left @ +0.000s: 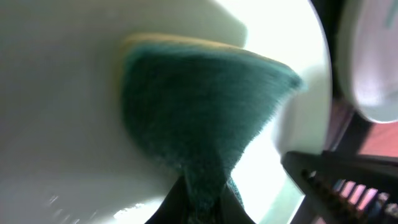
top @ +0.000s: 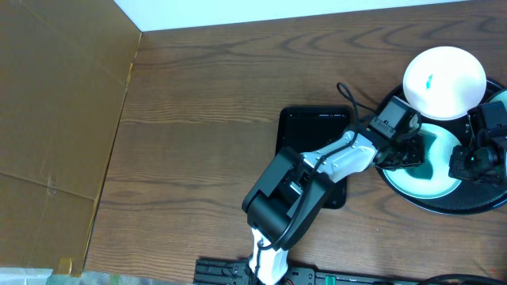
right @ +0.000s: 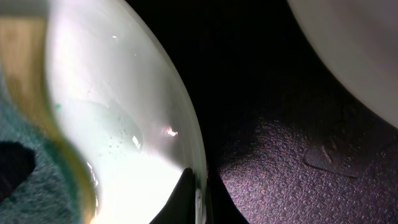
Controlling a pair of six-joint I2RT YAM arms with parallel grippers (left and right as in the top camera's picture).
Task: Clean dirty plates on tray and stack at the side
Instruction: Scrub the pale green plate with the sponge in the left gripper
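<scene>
Wood-grain table | left end effector clamps fuzzy green sponge | right end effector pinches glossy plate

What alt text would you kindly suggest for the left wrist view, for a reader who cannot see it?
A teal-green sponge with a yellow backing, pinched at the bottom edge by the left gripper with its jaws shut, presses against a glossy white plate. Another white plate shows at the upper right.

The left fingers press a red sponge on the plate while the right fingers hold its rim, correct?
No: the sponge on the plate is teal-green, not red; the left wrist view shows it. The rest is right.
</scene>
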